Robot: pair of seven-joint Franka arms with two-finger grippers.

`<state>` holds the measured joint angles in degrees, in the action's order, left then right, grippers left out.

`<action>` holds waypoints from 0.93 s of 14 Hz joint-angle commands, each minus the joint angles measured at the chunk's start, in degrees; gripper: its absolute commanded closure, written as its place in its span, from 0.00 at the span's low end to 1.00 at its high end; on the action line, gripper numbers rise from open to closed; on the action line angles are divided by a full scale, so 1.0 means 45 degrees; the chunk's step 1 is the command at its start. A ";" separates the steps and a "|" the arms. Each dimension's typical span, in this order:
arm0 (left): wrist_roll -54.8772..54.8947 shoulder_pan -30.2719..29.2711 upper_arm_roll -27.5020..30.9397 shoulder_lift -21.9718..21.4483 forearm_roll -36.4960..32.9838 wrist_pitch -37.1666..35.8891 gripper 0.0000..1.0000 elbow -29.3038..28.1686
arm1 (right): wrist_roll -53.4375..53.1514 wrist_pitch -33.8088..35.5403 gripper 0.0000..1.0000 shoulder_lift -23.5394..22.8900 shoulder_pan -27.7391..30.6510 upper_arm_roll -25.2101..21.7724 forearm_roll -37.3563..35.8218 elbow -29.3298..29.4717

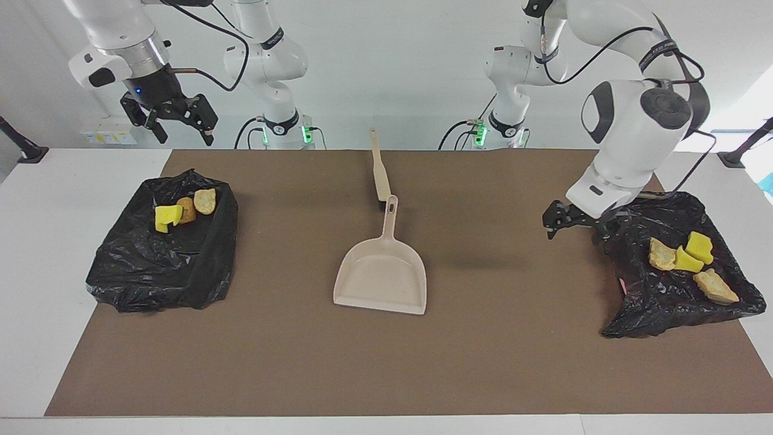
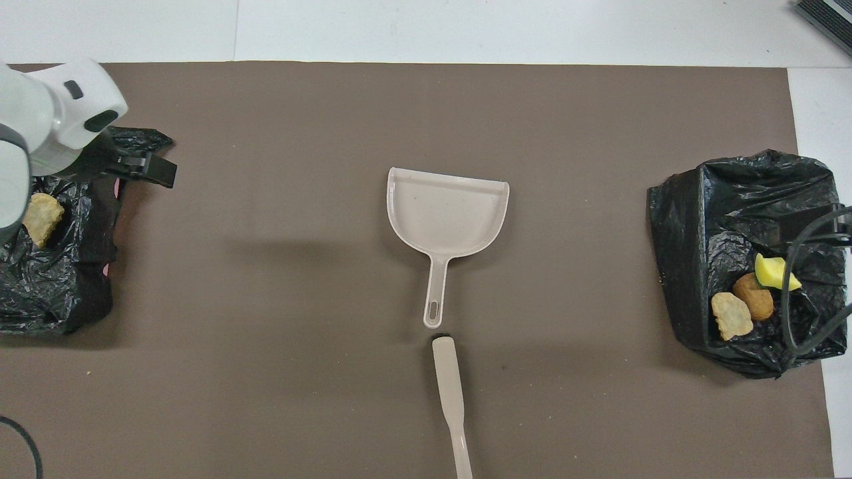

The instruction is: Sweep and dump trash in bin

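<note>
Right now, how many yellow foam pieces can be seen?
3. One lies in the bin at the right arm's end; two touch each other in the bin at the left arm's end. Others may be hidden.

Brush handle cut off (bottom edge, overhead view).
</note>
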<state>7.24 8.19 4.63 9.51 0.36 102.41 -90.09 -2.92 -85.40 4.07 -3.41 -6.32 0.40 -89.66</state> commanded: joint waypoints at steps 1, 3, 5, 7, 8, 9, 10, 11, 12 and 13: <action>-0.0008 -0.0588 -0.0130 -0.0958 -0.0061 -0.1248 0.00 -0.0020 | 0.0102 0.0013 0.00 0.0033 0.0074 -0.0002 0.0262 0.0061; -0.0067 -0.0590 0.0083 -0.1623 -0.0080 -0.1915 0.00 0.0001 | 0.0102 0.0013 0.00 0.0053 0.0074 -0.0002 0.0262 0.0061; -0.0998 -0.0570 0.0105 -0.1937 -0.0157 -0.2676 0.00 0.0001 | 0.0102 0.0013 0.00 0.0053 0.0074 -0.0002 0.0262 0.0061; -0.1434 -0.0512 0.0026 -0.2172 -0.0235 -0.2836 0.00 -0.0097 | 0.0102 0.0013 0.00 0.0033 0.0074 -0.0002 0.0262 0.0061; -0.1453 -0.0512 0.0026 -0.2192 -0.0236 -0.2836 0.00 -0.0136 | 0.0102 0.0013 0.00 0.0053 0.0074 -0.0002 0.0262 0.0061; -0.1473 -0.0512 0.0026 -0.2192 -0.0236 -0.2836 0.00 -0.0155 | 0.0102 0.0013 0.00 0.0053 0.0074 -0.0002 0.0262 0.0061; -0.1473 -0.0492 0.0007 -0.2212 -0.0236 -0.2836 0.00 -0.0156 | 0.0083 0.0071 0.00 0.0053 0.0074 -0.0002 0.0127 0.0061; -0.1415 -0.0415 0.0007 -0.2193 -0.0236 -0.2816 0.00 -0.0156 | 0.0179 0.0110 0.00 0.0053 0.0151 -0.0022 0.0048 0.0061; -0.1395 -0.0375 0.0007 -0.2212 -0.0236 -0.2816 0.00 -0.0214 | 0.0219 0.0091 0.00 0.0091 0.0171 -0.0022 -0.0030 0.0003; -0.1376 -0.0375 0.0007 -0.2270 -0.0255 -0.2836 0.00 -0.0233 | 0.0219 0.0014 0.00 0.0111 0.0055 -0.0003 -0.0301 -0.0017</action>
<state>1.74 5.75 4.52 0.28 0.36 90.16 -90.18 -2.92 -85.39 4.07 -3.33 -6.56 0.17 -89.66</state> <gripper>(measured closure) 0.000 0.000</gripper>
